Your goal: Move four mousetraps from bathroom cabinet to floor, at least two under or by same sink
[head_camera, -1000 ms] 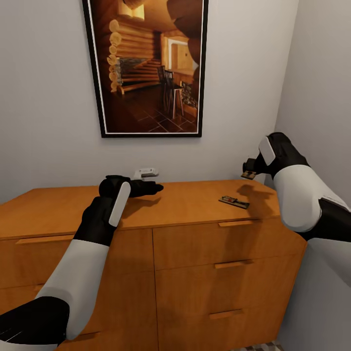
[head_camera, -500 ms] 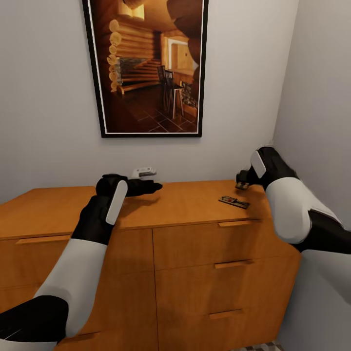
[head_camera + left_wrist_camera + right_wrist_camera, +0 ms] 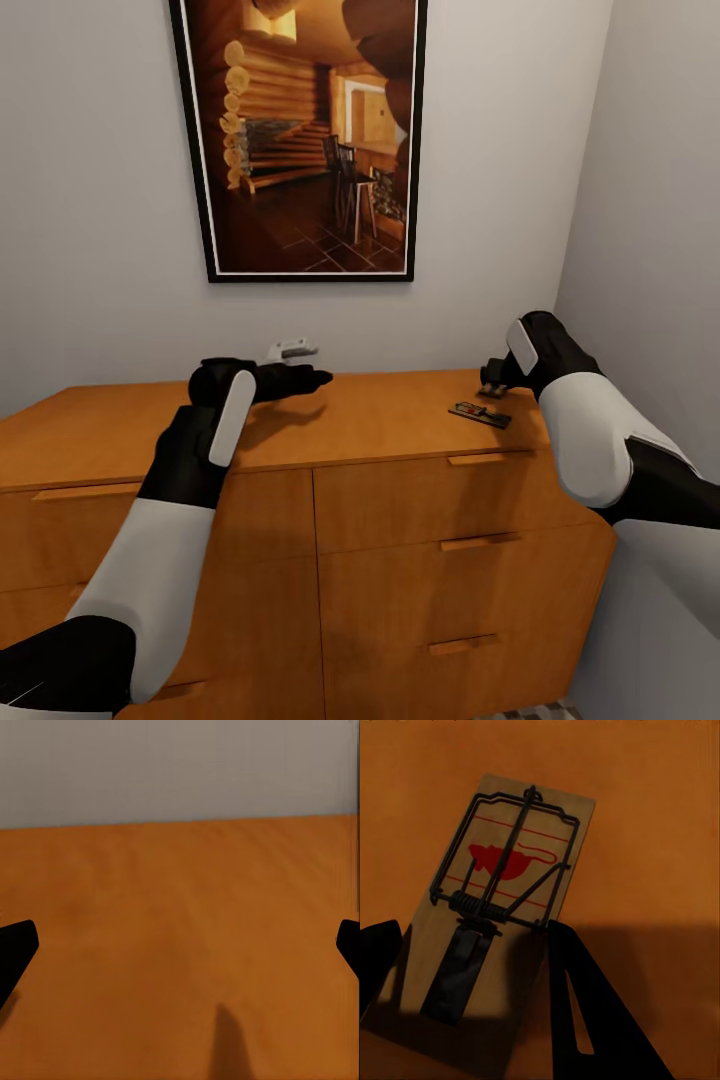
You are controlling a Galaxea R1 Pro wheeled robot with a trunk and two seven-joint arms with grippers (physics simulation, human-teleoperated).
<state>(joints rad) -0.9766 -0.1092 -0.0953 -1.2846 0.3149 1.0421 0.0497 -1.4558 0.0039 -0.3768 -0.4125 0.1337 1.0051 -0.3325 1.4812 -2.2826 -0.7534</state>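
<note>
Mousetraps on the cabinet top, right end.
Head view: one mousetrap lies near the front right corner; right end effector grips another.
Right wrist view: held mousetrap; keep it level.
Left wrist view: left end effector spread wide.

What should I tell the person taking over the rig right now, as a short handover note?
Right gripper: shut on a mousetrap, held just above the right end of the cabinet top.
Left gripper: open, holding nothing, over the middle of the cabinet top.
A second mousetrap lies flat on the cabinet top near the right gripper.
The small white object seen against the wall is part of my left gripper.
Done: one trap grasped.
Left: no trap is seen on the floor yet. Carry this one down, fetch the rest, and put at least two by the same sink.
</note>
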